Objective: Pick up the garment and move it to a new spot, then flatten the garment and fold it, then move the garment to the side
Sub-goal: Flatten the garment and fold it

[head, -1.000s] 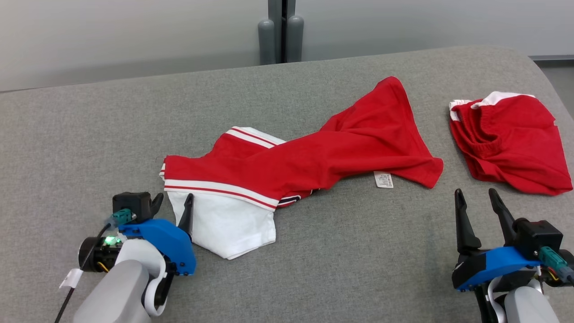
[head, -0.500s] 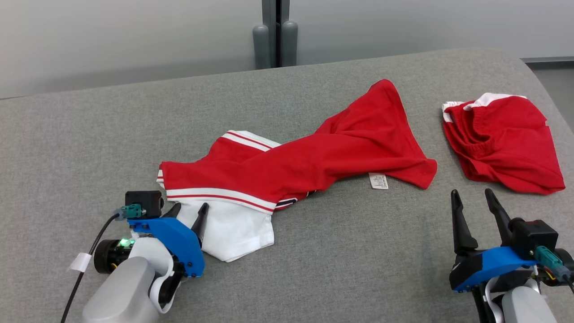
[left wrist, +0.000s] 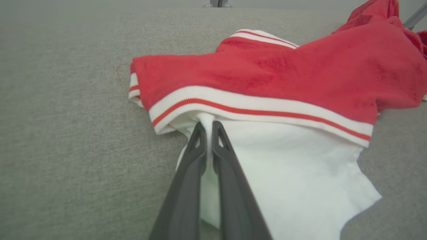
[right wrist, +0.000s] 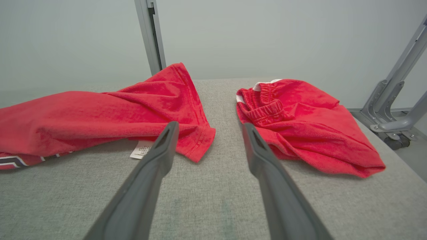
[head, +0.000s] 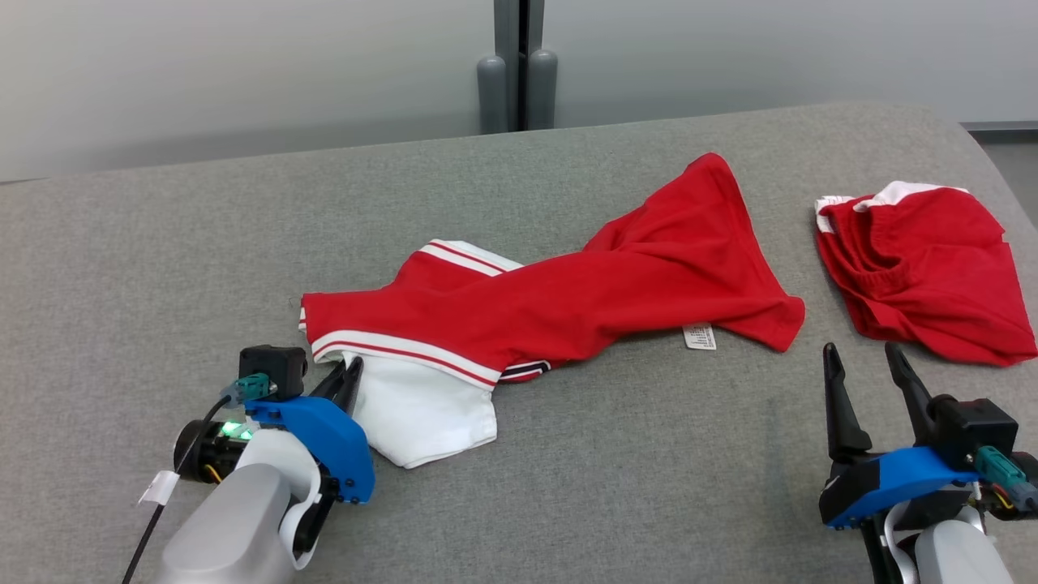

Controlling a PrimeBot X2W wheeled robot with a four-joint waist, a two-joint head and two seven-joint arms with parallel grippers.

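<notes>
My left gripper [head: 350, 369] pinches the white cloth of the red-and-white garment [head: 568, 300] at the near left of the grey table [head: 162, 243], fingers clenched on a fold just under the striped band [left wrist: 260, 110] (the wrist view shows white fabric squeezed between the tips). The garment lies twisted across the middle of the table, its red body running toward the far right, a small label [head: 699, 336] showing at its near edge. My right gripper [head: 859, 350] hangs at the near right, fingers spread and grasping nothing, apart from the cloth. A second red piece [head: 924, 268] lies crumpled beyond it, at the table's right end.
</notes>
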